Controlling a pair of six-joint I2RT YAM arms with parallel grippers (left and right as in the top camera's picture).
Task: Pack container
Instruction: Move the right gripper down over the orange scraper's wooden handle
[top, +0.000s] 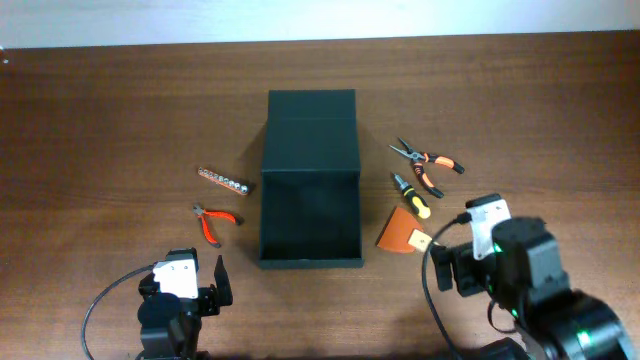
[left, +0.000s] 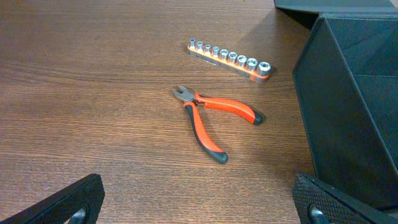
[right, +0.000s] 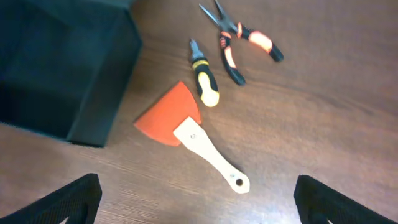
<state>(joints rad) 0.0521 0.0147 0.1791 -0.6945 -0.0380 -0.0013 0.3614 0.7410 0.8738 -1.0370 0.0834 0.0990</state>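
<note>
1. Overhead: the container (top: 310, 190) sits mid-frame, open, with its flap laid back toward the top edge; nothing shows inside, so packing looks unstarted
2. The left gripper (left: 205, 208) is spread wide and empty at the bottom of the left wrist view; the cutters (left: 208, 121) lie at frame centre and the socket rail (left: 230, 59) above them
3. The right gripper (right: 202, 202) is also spread and empty; the scraper (right: 193, 134) lies at centre, with the screwdriver (right: 205, 74) and pliers (right: 239, 40) above it
4. For the cutters, I would turn the wrist so the fingers close across both handles near the pivot; a grip on one handle may let them splay
5. For the scraper, take the wooden handle, since the orange blade looks too flat to pinch
6. Lift clear of the container wall, release low inside, and send one arm over the box at a time
</note>
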